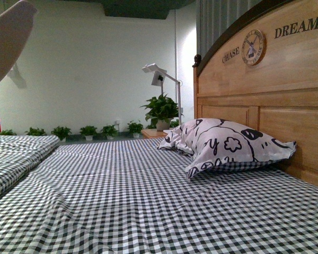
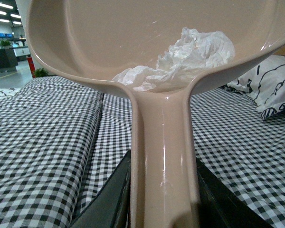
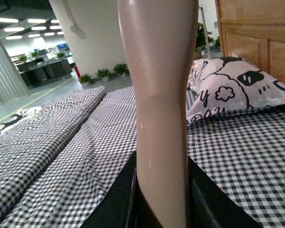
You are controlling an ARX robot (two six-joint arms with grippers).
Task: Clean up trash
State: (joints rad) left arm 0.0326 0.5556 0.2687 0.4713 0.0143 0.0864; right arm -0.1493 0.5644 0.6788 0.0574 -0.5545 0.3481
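1. Beige dustpan (image 2: pixel 147 52) holds the crumpled white trash (image 2: pixel 180 61), raised over the checked bed (image 2: pixel 47 137).
2. Left gripper (image 2: pixel 164 199) clamps its handle.
3. Right gripper (image 3: pixel 161 190) clamps a beige handle (image 3: pixel 159 85), upright.

Dustpan (image 2: pixel 161 156): smooth, glossy beige plastic. Trash (image 2: pixel 190 59): crumpled white paper, matt, possibly tissue. Bed sheet (image 1: pixel 148 201): woven checked cloth, matt. Pillow (image 1: pixel 228 145): printed cloth. Headboard (image 1: pixel 275 100): satin-finished wood.
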